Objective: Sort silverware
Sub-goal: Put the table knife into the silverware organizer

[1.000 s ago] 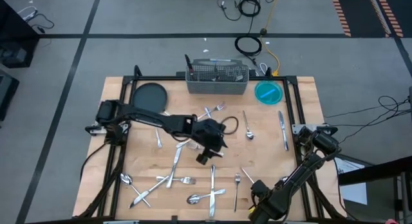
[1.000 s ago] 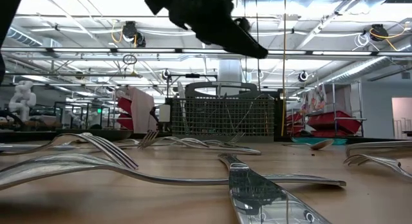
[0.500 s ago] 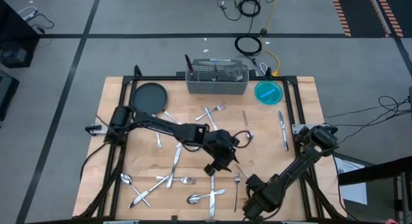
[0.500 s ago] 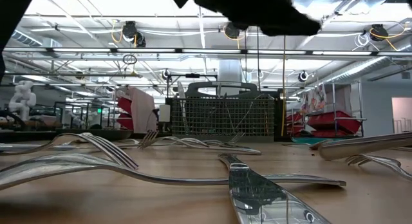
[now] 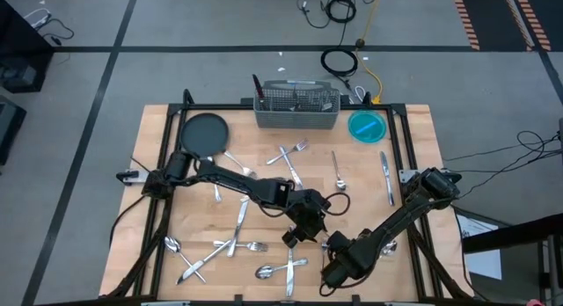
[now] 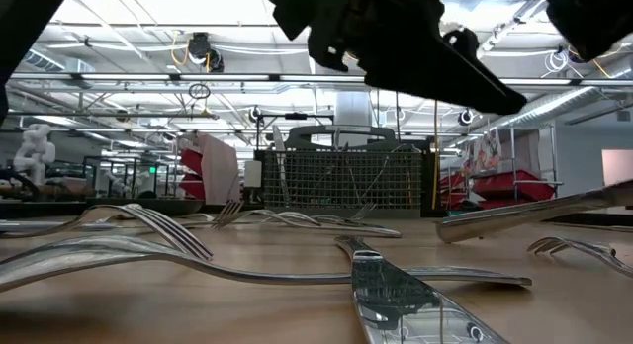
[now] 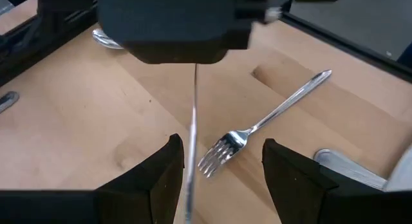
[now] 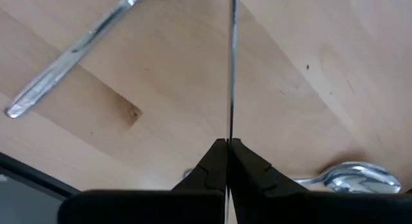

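Observation:
Silverware lies scattered on the wooden table (image 5: 413, 139): forks (image 5: 288, 153) at the back, a cluster (image 5: 220, 247) at the near left, a knife (image 5: 385, 176) at the right. My right gripper (image 8: 228, 143), near the front edge (image 5: 334, 260), is shut on one slim silver piece (image 8: 232, 63) seen edge-on. My left gripper (image 5: 296, 237) stands just beside it, open. The held piece (image 7: 192, 130) runs between the left fingers (image 7: 168, 161), close to one of them; whether it touches, I cannot tell. A fork (image 7: 257, 126) lies on the table below. My right gripper pinches the slim piece between its two fingers at one end (image 8: 230, 135), coming from above and pointing down. The piece sticks out sideways from the fingertips toward my left gripper. It is lifted clear of the table and slightly tilted (image 6: 534, 212).
A grey wire-mesh caddy (image 5: 296, 106) stands at the far edge, with a dark round plate (image 5: 204, 132) to its left and a blue bowl (image 5: 367, 126) to its right. A spoon (image 8: 355, 175) lies beside my right gripper. A black frame runs round the table.
My left gripper has moved toward the table's near right and down, closing on my right gripper. My right gripper has carried the slim piece toward the table's left. In the low view the piece has come further into sight from the right.

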`<move>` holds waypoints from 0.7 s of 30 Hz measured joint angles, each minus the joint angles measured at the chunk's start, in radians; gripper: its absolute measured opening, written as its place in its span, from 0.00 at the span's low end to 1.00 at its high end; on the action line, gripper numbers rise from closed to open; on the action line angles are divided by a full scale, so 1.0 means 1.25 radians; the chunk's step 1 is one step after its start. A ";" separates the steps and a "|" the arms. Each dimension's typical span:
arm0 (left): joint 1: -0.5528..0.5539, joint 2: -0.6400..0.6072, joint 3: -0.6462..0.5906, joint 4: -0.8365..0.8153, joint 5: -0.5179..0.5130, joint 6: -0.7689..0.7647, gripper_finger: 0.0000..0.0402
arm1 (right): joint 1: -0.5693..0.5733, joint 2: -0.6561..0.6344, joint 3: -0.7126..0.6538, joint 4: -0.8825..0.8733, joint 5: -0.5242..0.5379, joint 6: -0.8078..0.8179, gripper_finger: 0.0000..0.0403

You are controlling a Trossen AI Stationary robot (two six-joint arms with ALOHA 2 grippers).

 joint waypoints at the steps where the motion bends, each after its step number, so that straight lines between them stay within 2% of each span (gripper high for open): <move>1: 0.000 0.005 0.000 0.002 -0.001 -0.001 0.53 | -0.005 0.000 0.003 -0.002 0.000 -0.012 0.00; 8: 0.001 0.045 0.000 0.033 -0.002 -0.005 0.53 | -0.032 0.000 0.005 -0.005 0.002 -0.073 0.00; 21: 0.007 0.061 0.000 0.100 -0.016 -0.012 0.53 | -0.087 0.000 0.005 -0.001 0.019 -0.167 0.00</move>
